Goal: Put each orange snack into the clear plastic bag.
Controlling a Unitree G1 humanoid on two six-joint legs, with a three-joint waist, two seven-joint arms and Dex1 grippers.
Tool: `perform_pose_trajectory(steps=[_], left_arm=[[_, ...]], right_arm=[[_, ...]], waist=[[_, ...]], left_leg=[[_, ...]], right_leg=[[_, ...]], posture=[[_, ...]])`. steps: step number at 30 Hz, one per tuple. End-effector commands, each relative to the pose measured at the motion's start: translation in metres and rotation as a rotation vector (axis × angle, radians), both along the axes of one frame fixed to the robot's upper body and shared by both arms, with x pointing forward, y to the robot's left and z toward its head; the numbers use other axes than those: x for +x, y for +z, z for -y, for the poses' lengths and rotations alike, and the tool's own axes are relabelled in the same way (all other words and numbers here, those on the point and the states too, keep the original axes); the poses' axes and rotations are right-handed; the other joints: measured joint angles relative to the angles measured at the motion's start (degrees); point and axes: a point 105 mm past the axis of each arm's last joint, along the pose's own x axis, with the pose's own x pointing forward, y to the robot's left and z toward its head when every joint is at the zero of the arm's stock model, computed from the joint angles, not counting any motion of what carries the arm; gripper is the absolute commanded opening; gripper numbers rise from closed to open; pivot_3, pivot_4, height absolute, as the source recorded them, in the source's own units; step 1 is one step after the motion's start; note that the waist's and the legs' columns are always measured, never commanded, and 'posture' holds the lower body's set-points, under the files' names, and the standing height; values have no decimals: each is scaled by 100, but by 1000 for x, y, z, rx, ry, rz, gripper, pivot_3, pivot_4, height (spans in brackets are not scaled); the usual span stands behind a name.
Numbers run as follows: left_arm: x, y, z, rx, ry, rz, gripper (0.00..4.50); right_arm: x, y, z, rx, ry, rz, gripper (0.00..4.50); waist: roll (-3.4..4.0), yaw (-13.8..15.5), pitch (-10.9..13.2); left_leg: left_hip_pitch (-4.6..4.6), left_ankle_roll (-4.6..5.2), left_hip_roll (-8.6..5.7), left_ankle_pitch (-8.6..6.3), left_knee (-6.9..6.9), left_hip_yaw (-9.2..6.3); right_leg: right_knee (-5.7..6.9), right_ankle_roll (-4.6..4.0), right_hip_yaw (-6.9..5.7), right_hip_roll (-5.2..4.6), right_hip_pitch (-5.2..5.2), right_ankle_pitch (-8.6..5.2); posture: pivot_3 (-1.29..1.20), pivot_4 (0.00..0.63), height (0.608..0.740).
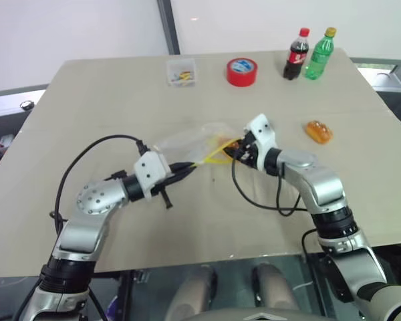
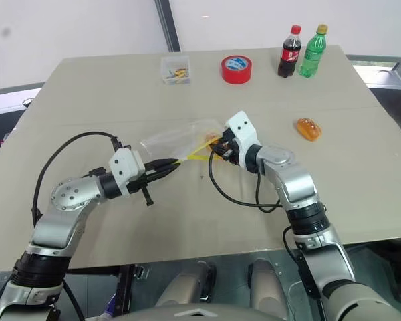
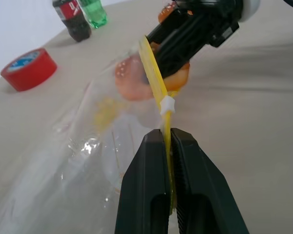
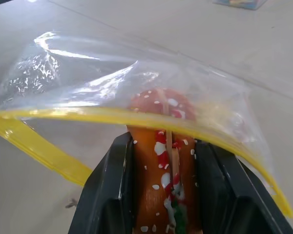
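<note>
Clear plastic bag lifted above mid-table, mouth agape. Left gripper jaws clamped on bag's yellow seal strip. Right gripper jaws closed on orange snack, its front end poked past seal strip into bag mouth. Second orange snack lies on table to right, well apart from bag. Small clear box holding coloured bits at far edge, beside red tape roll and two bottles.
</note>
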Motion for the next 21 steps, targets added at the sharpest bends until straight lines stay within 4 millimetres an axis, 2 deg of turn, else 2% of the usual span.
perform_pose_trajectory(steps=[1,7,11,15,16,17,18,19,20,21], left_arm=[[-8,8,6,10,-51,44,0],[-8,5,9,13,-66,43,0],[-8,4,10,7,-64,46,0],[-7,3,10,-17,-40,38,0],[-5,4,10,-32,-26,32,0],[-4,5,9,-47,-11,28,0],[-3,6,8,-66,5,22,0],[-1,7,7,-79,19,18,0],[1,7,5,-84,37,16,0],[5,8,2,-93,70,22,0]], right_arm=[[1,14,-11,120,11,-37,1616],[1,-4,-46,257,-11,-214,1616],[20,-4,-51,266,-147,-136,1616],[35,-4,-49,156,-224,45,1616],[37,-4,-48,132,-228,84,2047],[36,-2,-48,117,-220,117,2205],[35,-1,-48,95,-210,158,2578],[35,1,-47,75,-207,194,3136],[33,3,-45,58,-197,227,3343],[27,4,-44,61,-163,231,3840]], waist=[[0,-34,0],[2,-108,0],[3,-107,1],[4,-107,1],[4,-107,1],[4,-109,1],[3,-113,1],[4,-113,1],[3,-121,1],[4,-125,1]], left_leg=[[0,0,0,0,0,0],[1,0,0,0,-3,1],[1,0,0,0,-4,1],[1,0,-1,0,-4,2],[1,0,-1,0,-4,2],[2,-1,-1,0,-4,2],[2,-1,-1,0,-4,2],[1,-1,-1,0,-4,2],[1,-1,-1,0,-4,3],[1,-1,0,0,-4,3]], right_leg=[[0,0,0,0,0,0],[1,-1,3,0,-3,0],[3,-1,4,2,-6,1],[3,-1,3,3,-12,1],[3,-1,3,3,-12,1],[3,-1,3,3,-12,1],[3,-1,4,3,-12,1],[3,-1,4,3,-12,1],[4,-1,5,4,-11,1],[5,-1,6,5,-11,1]], posture=[[0,150,740],[0,150,740],[0,150,740],[0,150,740],[0,150,740],[0,150,740],[0,150,740],[0,150,740],[0,150,740],[0,150,740]])
